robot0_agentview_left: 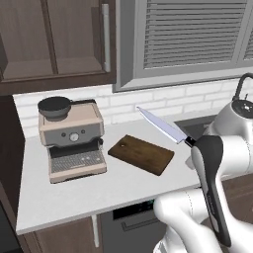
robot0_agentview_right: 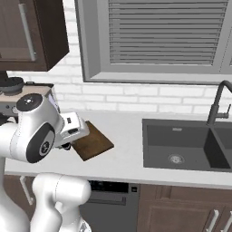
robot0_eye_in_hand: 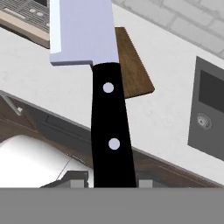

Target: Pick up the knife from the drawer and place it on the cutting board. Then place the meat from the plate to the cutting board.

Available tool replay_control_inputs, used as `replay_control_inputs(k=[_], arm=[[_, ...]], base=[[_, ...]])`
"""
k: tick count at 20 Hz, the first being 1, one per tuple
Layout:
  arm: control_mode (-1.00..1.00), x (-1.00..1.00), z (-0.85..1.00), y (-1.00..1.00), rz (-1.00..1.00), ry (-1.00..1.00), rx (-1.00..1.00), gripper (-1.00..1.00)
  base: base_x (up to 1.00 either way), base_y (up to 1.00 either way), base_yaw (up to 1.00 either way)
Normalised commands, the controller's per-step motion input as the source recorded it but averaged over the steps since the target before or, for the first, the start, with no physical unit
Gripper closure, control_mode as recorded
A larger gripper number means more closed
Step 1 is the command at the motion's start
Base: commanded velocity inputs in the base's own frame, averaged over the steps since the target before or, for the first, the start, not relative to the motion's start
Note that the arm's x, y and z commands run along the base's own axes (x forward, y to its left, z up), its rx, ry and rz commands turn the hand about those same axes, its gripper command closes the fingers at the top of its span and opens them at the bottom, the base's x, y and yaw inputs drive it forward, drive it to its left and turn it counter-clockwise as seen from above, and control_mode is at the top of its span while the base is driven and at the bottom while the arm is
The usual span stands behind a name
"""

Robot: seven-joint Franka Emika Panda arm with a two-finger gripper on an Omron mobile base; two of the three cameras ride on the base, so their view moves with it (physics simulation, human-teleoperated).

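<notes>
Steel-bladed knife (robot0_eye_in_hand: 109, 109) clamped by handle in gripper (robot0_eye_in_hand: 113, 180), above bench front edge; cutting board (robot0_agentview_left: 141, 154) beside coffee machine (robot0_agentview_left: 71, 139), unobstructed.

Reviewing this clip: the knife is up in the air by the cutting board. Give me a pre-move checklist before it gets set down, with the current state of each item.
1. Knife held by the pincer: ok, the black handle sits between the fingertips.
2. Knife clear of the counter: ok, the blade is raised in the left base view.
3. Cutting board free to receive it: ok, its top is bare.
4. Blade clear of the coffee machine: ok, it stands apart to the left.
5. Knife directly above the board: cannot tell, the views give no clear depth.
6. Meat and plate ready for the next step: cannot tell.
</notes>
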Motion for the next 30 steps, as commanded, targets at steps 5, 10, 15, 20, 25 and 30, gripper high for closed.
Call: replay_control_inputs(k=[5,10,15,20,25,30], arm=[[1.00,0.00,0.00,0.00,0.00,0.00,0.00,1.00],[-1.00,0.02,0.00,0.00,0.00,0.00,0.00,1.00],[-1.00,0.51,-0.20,0.00,0.04,0.09,0.00,1.00],[-1.00,0.85,-0.32,0.00,0.03,0.08,-0.02,1.00],[-1.00,0.87,-0.40,0.15,0.01,0.02,0.00,1.00],[-1.00,0.88,-0.69,0.00,0.00,0.08,0.00,1.00]], base=[[0.00,0.00,0.00],[0.00,0.00,0.00],[0.00,0.00,0.00],[0.00,0.00,0.00],[0.00,0.00,0.00],[0.00,0.00,0.00]])
